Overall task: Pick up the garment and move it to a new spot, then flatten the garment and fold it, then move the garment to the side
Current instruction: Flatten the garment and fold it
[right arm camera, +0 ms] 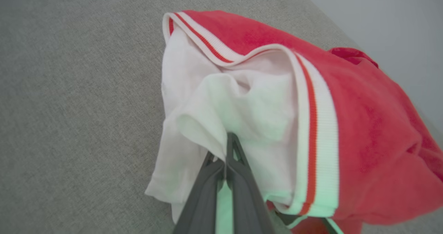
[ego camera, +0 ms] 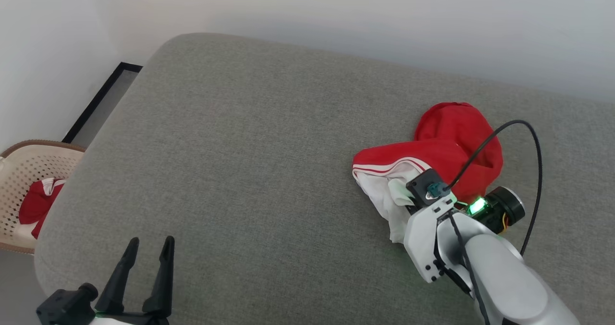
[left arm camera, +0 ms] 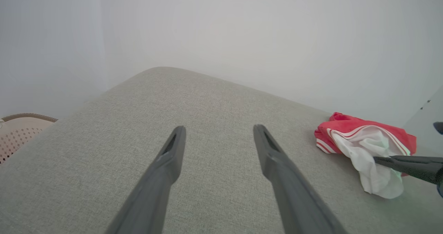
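Pinches white fabric of the crumpled garment [ego camera: 451,142], right on the grey cushion [ego camera: 240,147], in the clamped right pincer [right arm camera: 228,147], left pincer [ego camera: 149,248] spread near left; seems light, limp, best taken at the striped trim [right arm camera: 311,123].

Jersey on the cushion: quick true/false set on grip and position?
1. The right gripper has its fingers shut on white fabric of the jersey. True.
2. The left gripper also grips the jersey. False: its fingers are open and well apart from the jersey.
3. The jersey lies spread flat. False: it is bunched in a heap on the grey cushion.
4. A basket beside the cushion holds red-and-white cloth. True.
5. The jersey sits on the robot's left side of the cushion. False: it is on the right side, in front of the right arm.
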You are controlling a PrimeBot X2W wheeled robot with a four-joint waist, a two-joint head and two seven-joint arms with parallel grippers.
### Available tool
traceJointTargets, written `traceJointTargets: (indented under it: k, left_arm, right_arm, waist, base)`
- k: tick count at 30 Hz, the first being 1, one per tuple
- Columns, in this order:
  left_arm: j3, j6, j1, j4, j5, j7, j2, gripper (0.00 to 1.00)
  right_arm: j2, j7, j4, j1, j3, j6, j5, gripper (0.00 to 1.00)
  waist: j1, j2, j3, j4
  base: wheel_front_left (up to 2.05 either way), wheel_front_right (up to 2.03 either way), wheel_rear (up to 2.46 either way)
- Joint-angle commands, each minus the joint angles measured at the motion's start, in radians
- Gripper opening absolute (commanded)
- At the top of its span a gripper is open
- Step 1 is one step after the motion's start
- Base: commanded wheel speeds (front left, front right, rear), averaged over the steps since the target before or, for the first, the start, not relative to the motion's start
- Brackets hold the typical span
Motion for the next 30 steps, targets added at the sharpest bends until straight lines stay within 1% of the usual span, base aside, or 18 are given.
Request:
traceJointTargets:
  k: [1,6,11,13,16,19,22,24,25,26,27,29,30]
  left_arm:
    - [0.01,-0.003,-0.011,0.003,-0.002,-0.005,-0.001,1.0]
    - [0.025,-0.003,-0.002,0.0,-0.003,-0.005,-0.003,1.0]
    - [0.044,-0.003,0.016,-0.013,0.0,-0.005,-0.004,1.0]
    - [0.052,-0.003,0.02,-0.018,0.002,-0.005,-0.003,1.0]
    - [0.063,-0.003,0.025,-0.026,0.003,-0.005,-0.004,1.0]
    - [0.071,-0.003,0.03,-0.032,0.003,-0.005,-0.003,1.0]
    - [0.07,-0.003,0.023,-0.034,0.002,-0.005,0.001,1.0]
    - [0.066,-0.003,0.012,-0.034,0.001,-0.005,0.003,1.0]
    - [0.061,-0.003,0.001,-0.033,-0.004,-0.005,0.006,1.0]
    - [0.059,-0.003,-0.003,-0.032,-0.005,-0.005,0.007,1.0]
    - [0.056,-0.003,-0.004,-0.03,-0.007,-0.005,0.008,1.0]
    - [0.049,-0.003,-0.01,-0.028,-0.01,-0.005,0.011,1.0]
    - [0.048,-0.003,-0.014,-0.027,-0.011,-0.005,0.012,1.0]
  right_arm:
    - [0.002,-0.008,-0.003,-0.014,-0.003,0.0,0.02,0.0]
    - [-0.008,0.001,-0.046,-0.016,-0.022,0.0,0.06,0.0]
    - [-0.036,0.041,-0.171,0.034,-0.1,0.0,0.114,0.0]
    - [-0.05,0.072,-0.239,0.066,-0.155,0.0,0.129,0.0]
    - [-0.065,0.121,-0.354,0.13,-0.264,0.0,0.143,0.0]
    - [-0.07,0.169,-0.461,0.203,-0.4,0.0,0.126,0.0]
    - [-0.064,0.216,-0.532,0.268,-0.529,0.0,0.092,0.0]
    - [-0.045,0.242,-0.551,0.304,-0.606,0.0,0.078,0.0]
    - [-0.027,0.259,-0.546,0.329,-0.663,0.0,0.059,0.0]
    - [-0.016,0.264,-0.534,0.338,-0.687,0.0,0.056,0.0]
    - [-0.019,0.269,-0.519,0.35,-0.698,0.0,0.041,0.0]
    - [-0.008,0.263,-0.474,0.352,-0.715,0.0,0.055,0.0]
    - [-0.014,0.257,-0.449,0.35,-0.719,0.0,0.046,0.0]
  waist:
    - [0.0,0.0,0.001,-0.006]
    - [0.0,0.0,0.0,-0.023]
    - [0.0,0.0,-0.001,-0.051]
    - [0.0,0.0,-0.001,-0.063]
    - [0.0,0.0,0.001,-0.082]
    - [0.0,0.0,0.008,-0.102]
    - [0.0,0.0,0.016,-0.115]
    - [0.0,0.0,0.021,-0.121]
    - [0.0,0.0,0.025,-0.125]
    - [0.0,0.0,0.027,-0.127]
    - [0.0,0.0,0.029,-0.129]
    - [0.0,0.0,0.033,-0.13]
    - [0.0,0.0,0.036,-0.131]
  base:
    - [0.0,0.0,0.0]
    - [0.0,0.0,0.0]
    - [0.0,0.0,0.0]
    - [0.0,0.0,0.0]
    - [0.0,0.0,0.0]
    - [0.0,0.0,0.0]
    - [0.0,0.0,0.0]
    - [0.0,0.0,0.0]
    - [0.0,0.0,0.0]
    - [0.0,0.0,0.0]
    - [0.0,0.0,0.0]
    - [0.0,0.0,0.0]
    - [0.0,0.0,0.0]
